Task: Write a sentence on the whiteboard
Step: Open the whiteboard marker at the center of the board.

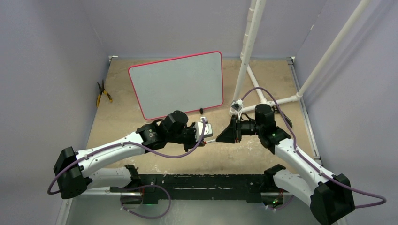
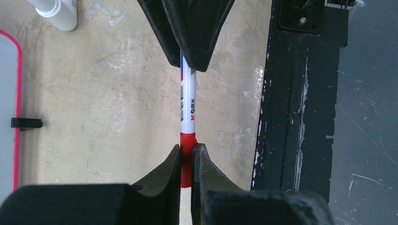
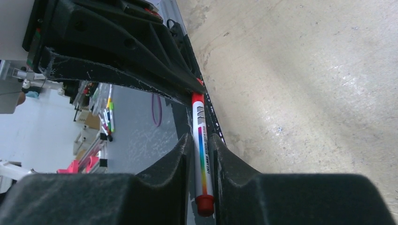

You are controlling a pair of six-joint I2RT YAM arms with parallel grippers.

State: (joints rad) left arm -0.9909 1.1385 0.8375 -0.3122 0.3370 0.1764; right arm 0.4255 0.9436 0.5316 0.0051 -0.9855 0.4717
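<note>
**Marker held in the left gripper, right gripper at its barrel, board blank**

Top view: the whiteboard (image 1: 178,84) stands at the back of the surface (image 1: 263,154), red-rimmed, and I see no lettering on it. Yellow-handled pliers (image 1: 103,93) lie well off to its left. In front of the board, the left gripper (image 1: 202,133) and right gripper (image 1: 224,136) meet nose to nose with the marker (image 1: 212,139) bridging them, clear of the surface.

Left wrist view: my left gripper is clamped shut on the red cap (image 2: 187,140). The white barrel (image 2: 188,108) runs straight away from it in between the right gripper's fingers. The board's red rim and one black foot (image 2: 26,123) show at the left edge.

Right wrist view: the right fingers are on both sides of the barrel along its rainbow stripe, with the red tail plug sticking out behind. I can't tell how firm a hold they have on it, if any yet.

Handling, as I judge it: the marker is light, rigid and smooth plastic, so it could slide or twist under a side load. The barrel is the place to hold, near the cap joint, with the pull straight along the axis. The board looks light and free-standing, so a hard press with the pen could push it back.
</note>
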